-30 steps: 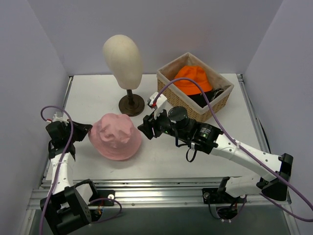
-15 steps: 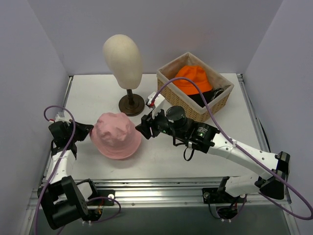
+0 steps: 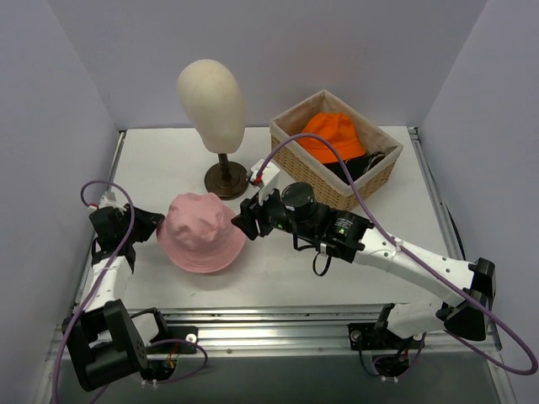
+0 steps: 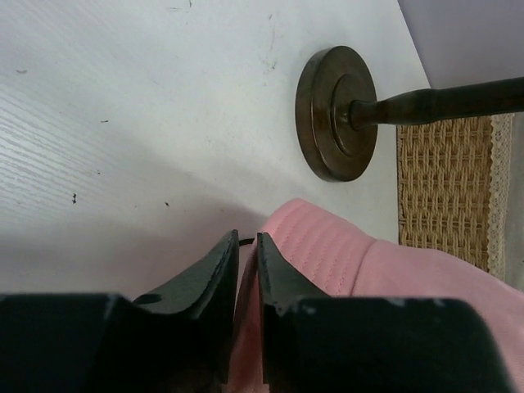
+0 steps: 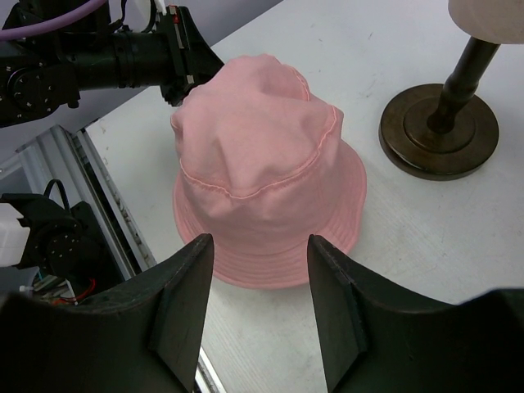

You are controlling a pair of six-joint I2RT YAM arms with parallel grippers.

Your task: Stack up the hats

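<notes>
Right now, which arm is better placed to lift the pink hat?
Probably the right: the right gripper stands open, facing the brim of the pink hat. The left gripper sits at the opposite brim edge, its jaws almost together.

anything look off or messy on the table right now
Only the pink hat: its crown is dented and creased, not rounded. The mannequin head stands upright, the basket sits level, and nothing has spilled.

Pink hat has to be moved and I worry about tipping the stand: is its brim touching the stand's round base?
Apart. The right wrist view shows a strip of bare table between the brim of the pink hat and the round base.
</notes>
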